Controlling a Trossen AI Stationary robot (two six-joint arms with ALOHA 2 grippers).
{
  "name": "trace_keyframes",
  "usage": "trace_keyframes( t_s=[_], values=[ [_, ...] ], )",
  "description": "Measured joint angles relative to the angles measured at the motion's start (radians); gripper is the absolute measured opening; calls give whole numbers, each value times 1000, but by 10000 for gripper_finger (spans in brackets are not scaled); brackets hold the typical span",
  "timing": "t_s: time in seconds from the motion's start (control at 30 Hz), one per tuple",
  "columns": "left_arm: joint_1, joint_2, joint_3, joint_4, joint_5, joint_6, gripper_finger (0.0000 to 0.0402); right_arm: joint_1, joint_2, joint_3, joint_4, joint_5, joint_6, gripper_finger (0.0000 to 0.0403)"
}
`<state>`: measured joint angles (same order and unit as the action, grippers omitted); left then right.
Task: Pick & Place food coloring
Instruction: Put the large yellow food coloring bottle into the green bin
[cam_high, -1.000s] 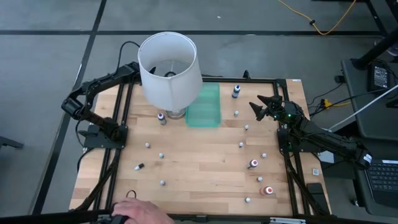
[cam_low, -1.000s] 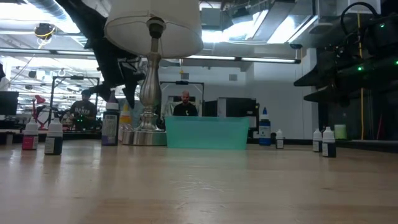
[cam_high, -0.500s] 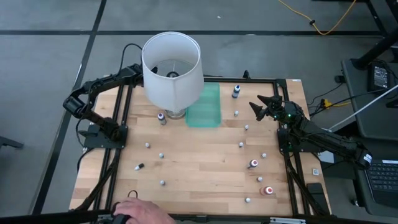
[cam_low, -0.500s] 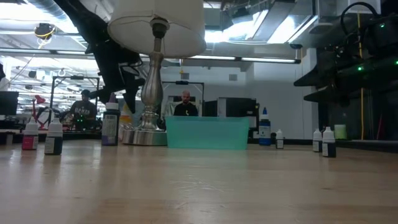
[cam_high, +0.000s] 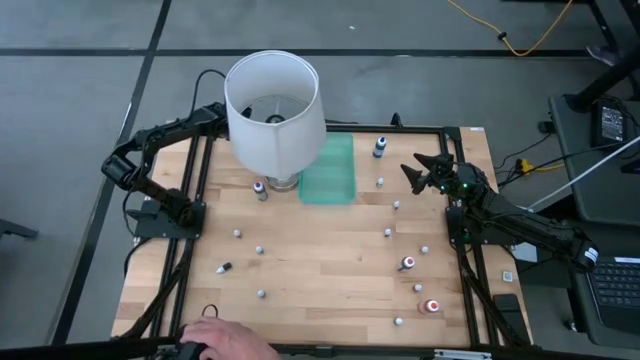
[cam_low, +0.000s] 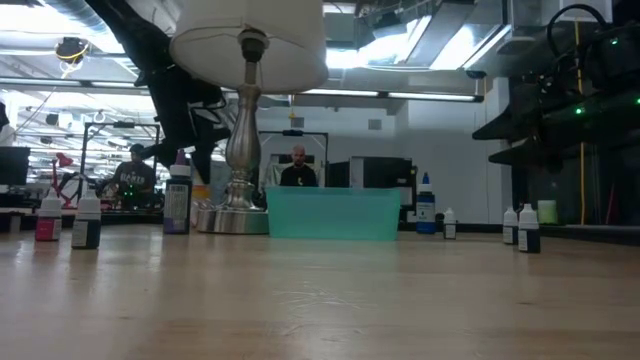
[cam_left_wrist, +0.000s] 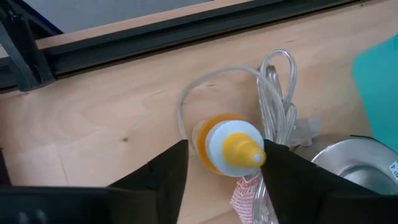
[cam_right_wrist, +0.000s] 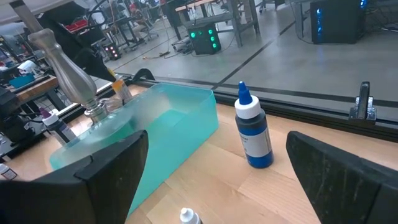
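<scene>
Closing in: left pincer (cam_left_wrist: 227, 163) down behind lampshade (cam_high: 272, 108), fingers (cam_left_wrist: 161, 177) narrower than a second ago, now flanking yellow-capped orange bottle (cam_left_wrist: 227, 144) beside lamp cord (cam_left_wrist: 273, 87) and lamp base (cam_left_wrist: 354, 163). Contact not certain; grip looks about to land, not confirmed. Lampshade swayed slightly and back. Right pincer (cam_high: 415, 172) wide apart, empty, unmoved near table (cam_high: 330, 260) right edge, facing blue bottle (cam_right_wrist: 254, 135) and green tray (cam_right_wrist: 155, 134). Remaining small bottles (cam_high: 408, 263) scattered across table, untouched. Likely meaning: first pick underway, placement ahead.
</scene>
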<state>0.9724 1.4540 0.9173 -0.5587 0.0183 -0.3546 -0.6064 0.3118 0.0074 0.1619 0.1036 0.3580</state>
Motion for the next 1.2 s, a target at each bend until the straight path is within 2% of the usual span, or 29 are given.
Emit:
trace_keyframes(
  t_s=[0.17, 0.33, 0.73, 1.2],
  values=[
    [4, 0, 0, 0, 5, 0, 149, 0, 0, 0, -9, 0, 0, 382],
    [6, 0, 0, 1, 7, 1, 130, 0, 0, 0, -14, 0, 0, 382],
    [11, -6, 0, 2, 9, -3, 122, 0, 0, 0, -15, 0, 0, 382],
    [77, -121, 1, -34, 9, -44, 120, 0, 0, 0, -17, 0, 0, 382]
  ],
)
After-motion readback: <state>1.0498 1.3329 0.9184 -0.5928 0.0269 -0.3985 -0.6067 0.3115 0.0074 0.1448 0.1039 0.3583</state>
